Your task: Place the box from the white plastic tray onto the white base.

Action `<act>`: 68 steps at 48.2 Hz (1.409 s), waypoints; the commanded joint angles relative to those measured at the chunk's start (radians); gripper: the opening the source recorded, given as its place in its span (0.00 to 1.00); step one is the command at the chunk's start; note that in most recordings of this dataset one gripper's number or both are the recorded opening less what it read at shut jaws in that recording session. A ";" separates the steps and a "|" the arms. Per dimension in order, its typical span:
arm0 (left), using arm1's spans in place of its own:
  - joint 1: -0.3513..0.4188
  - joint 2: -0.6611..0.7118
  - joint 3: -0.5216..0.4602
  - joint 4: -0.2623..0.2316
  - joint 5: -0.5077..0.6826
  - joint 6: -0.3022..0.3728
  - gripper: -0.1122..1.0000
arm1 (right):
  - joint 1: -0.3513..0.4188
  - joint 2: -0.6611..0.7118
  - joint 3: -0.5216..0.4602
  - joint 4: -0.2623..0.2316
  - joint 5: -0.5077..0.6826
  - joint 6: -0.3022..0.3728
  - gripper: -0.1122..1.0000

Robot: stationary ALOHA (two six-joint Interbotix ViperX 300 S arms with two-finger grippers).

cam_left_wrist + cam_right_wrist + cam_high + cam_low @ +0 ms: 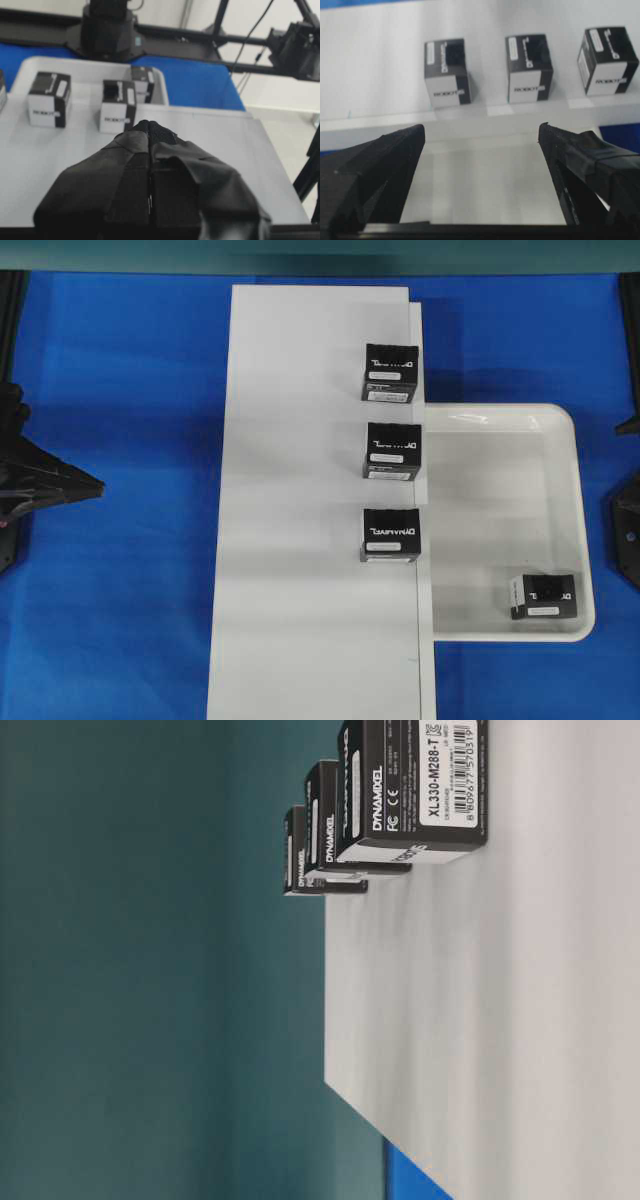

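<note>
Three alike black boxes with white lettering stand in a row on the white base [300, 540] along its right edge: a far box [390, 371], a middle box [392, 451] and a near box [390, 534]. I cannot tell which of them came from the tray. The white plastic tray [500, 420] lies right of the base. My left gripper [98, 485] is shut and empty, well left of the base; in the left wrist view its tip [149, 125] points over the base [225, 150]. My right gripper [481, 132] is open and empty by the tray's right side, facing the three boxes [529, 68].
A fourth black box [543, 597] with a white label on its end and white lettering lies in the tray's near right corner. Blue table cloth [120, 620] surrounds everything. The table-level view shows the box row [415, 780] on the base [480, 1020].
</note>
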 commanded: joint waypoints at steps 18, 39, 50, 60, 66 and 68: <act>-0.002 -0.006 -0.020 0.003 0.023 0.000 0.04 | -0.003 0.008 0.023 0.003 -0.021 -0.003 0.99; -0.002 -0.037 -0.028 0.003 0.083 0.003 0.04 | -0.003 0.014 0.069 0.006 -0.052 -0.011 0.99; -0.002 -0.035 -0.026 0.003 0.074 0.006 0.04 | -0.002 0.014 0.069 0.011 -0.100 -0.005 0.99; -0.002 -0.031 -0.028 0.003 0.064 -0.003 0.04 | 0.002 0.014 0.072 0.011 -0.118 -0.015 0.99; -0.002 -0.031 -0.028 0.003 0.055 -0.003 0.04 | 0.002 0.014 0.075 0.012 -0.118 -0.012 0.99; -0.002 -0.031 -0.028 0.003 0.055 -0.003 0.04 | 0.002 0.014 0.077 0.011 -0.118 -0.012 0.99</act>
